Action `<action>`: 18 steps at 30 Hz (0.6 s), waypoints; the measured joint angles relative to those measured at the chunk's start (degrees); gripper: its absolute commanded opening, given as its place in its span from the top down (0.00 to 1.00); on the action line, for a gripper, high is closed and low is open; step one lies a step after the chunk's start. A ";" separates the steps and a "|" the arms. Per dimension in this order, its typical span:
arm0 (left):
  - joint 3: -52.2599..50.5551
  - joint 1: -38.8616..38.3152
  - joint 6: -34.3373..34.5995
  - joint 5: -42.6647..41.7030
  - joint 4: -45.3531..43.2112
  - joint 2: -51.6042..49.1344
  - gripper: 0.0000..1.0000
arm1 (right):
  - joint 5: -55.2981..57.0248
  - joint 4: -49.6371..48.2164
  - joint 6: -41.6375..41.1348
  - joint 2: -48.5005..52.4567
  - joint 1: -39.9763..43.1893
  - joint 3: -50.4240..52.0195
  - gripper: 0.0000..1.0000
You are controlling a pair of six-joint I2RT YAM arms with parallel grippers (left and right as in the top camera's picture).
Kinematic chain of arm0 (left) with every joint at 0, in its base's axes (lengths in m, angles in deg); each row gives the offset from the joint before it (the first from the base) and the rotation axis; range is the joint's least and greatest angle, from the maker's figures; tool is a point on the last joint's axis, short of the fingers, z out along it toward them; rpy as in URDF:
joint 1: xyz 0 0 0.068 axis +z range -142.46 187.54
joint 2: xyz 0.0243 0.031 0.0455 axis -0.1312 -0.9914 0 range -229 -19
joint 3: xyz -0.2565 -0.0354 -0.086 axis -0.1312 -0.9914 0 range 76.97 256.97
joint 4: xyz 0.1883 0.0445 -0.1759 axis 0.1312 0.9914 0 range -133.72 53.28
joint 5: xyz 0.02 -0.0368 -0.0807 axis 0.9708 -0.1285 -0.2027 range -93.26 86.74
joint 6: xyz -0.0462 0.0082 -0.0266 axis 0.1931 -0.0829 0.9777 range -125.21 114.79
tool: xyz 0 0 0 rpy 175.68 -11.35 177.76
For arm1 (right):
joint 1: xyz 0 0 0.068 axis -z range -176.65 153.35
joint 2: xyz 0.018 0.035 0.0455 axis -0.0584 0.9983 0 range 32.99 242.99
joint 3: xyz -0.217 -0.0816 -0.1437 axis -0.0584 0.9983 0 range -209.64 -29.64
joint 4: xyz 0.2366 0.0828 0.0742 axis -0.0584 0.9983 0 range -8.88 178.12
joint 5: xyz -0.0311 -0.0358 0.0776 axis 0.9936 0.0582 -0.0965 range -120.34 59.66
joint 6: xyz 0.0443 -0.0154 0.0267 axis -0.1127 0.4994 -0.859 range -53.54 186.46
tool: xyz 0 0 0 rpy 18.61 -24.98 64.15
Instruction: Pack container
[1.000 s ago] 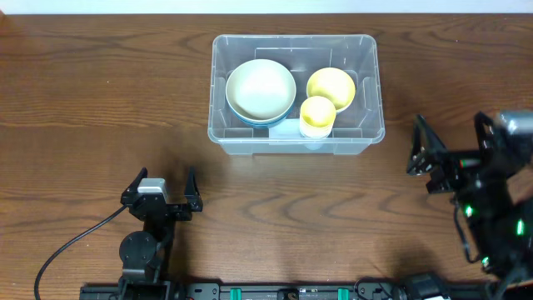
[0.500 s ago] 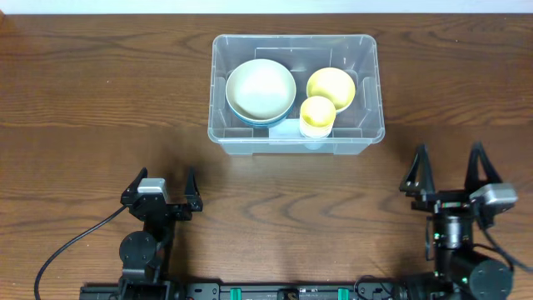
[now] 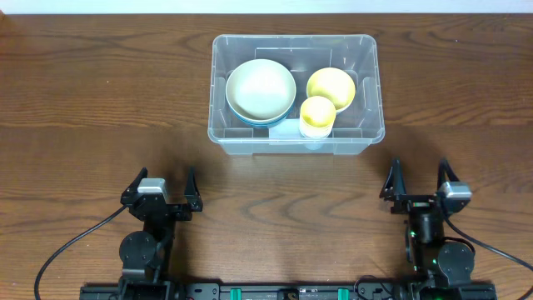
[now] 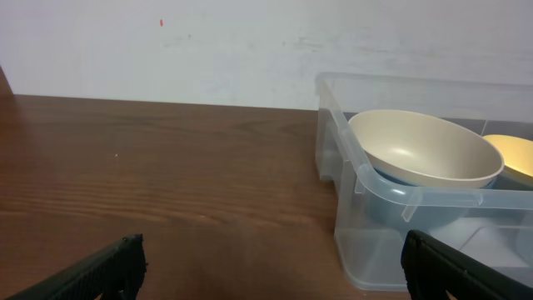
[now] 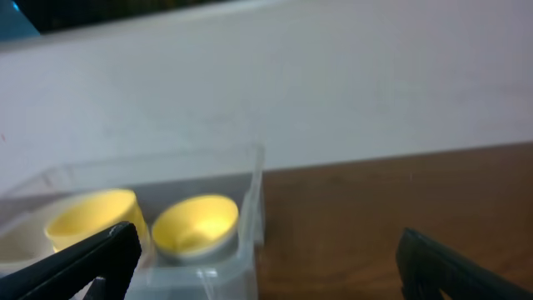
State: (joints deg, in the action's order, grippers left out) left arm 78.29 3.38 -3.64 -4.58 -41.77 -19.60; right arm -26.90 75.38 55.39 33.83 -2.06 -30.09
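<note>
The large clear rectangular plastic container (image 3: 250,147) sits upper centre on the brown wooden bench (image 3: 83,100); left tool (image 3: 164,177) and right tool (image 3: 418,171) stand wide, empty; a low reach may knock its rim.

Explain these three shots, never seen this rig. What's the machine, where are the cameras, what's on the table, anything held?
Two small robot arms sit at the near edge of a wooden table, each ending in a two-finger gripper. The top-down picture comes from a fixed camera overhead. The other two come from a camera on each wrist, with that arm's dark fingers showing in the bottom corners. The left gripper and the right gripper are both open and hold nothing. On the table stands a clear plastic container. Inside it are a cream bowl nested in a blue bowl, a yellow bowl and a yellow cup.
</note>
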 measured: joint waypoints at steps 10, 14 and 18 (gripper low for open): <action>0.00 0.00 0.00 0.00 0.00 0.00 0.02 | -0.28 9.53 2.32 -0.13 0.00 0.04 0.01; 0.00 0.00 0.00 0.00 0.00 0.00 0.02 | -0.42 9.53 3.04 -0.13 0.00 0.04 0.01; 0.00 0.00 0.00 0.00 0.00 0.00 0.02 | -0.42 9.51 3.32 -0.13 0.00 0.04 0.01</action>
State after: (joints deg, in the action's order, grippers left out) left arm 78.29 3.38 -3.64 -4.58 -41.77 -19.60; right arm -27.31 84.89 58.71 33.70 -2.06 -30.05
